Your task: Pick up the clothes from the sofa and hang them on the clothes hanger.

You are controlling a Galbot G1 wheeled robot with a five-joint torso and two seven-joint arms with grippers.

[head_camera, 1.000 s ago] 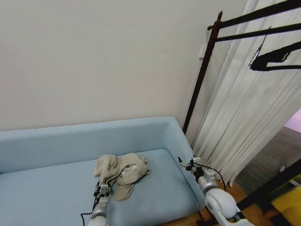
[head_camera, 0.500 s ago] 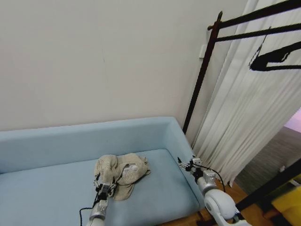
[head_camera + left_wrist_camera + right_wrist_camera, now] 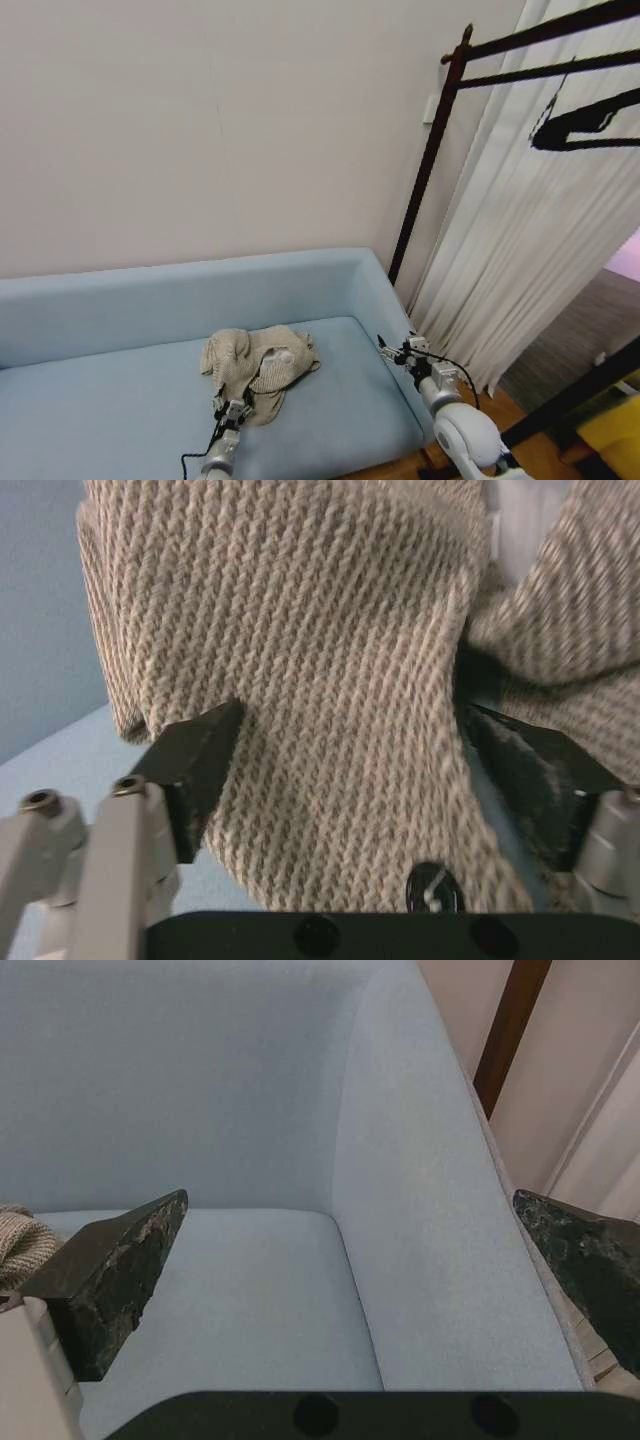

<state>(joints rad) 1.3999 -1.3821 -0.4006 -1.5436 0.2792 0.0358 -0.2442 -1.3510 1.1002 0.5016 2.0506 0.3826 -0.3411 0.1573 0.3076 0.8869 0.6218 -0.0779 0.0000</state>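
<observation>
The left hand (image 3: 232, 407) sits low at the near edge of the clothes (image 3: 258, 364) on the sofa (image 3: 120, 300). Its two dark fingers (image 3: 195, 760) are spread wide. In the left wrist view, beige knit fabric (image 3: 330, 610) fills the gap between them and a dark button (image 3: 436, 887) lies close to the hand's base. The fingers are not pressed together on the cloth. The clothes form a crumpled beige heap on the seat cushion, right of its middle and just in front of the backrest. The right hand (image 3: 400, 347) hovers to the right, well apart from the heap, over the seat next to the sofa's right arm. Its fingers (image 3: 120, 1265) are also spread, with nothing between them. The right wrist view looks past them to the seat corner and the light blue arm (image 3: 420, 1180), with a bit of the knit (image 3: 20, 1240) at the edge. Beyond the sofa's right end a dark wooden rack (image 3: 430, 150) stands against the wall, and a black hanger (image 3: 590, 125) hangs from it, high on the right in front of a white curtain (image 3: 520, 250).
</observation>
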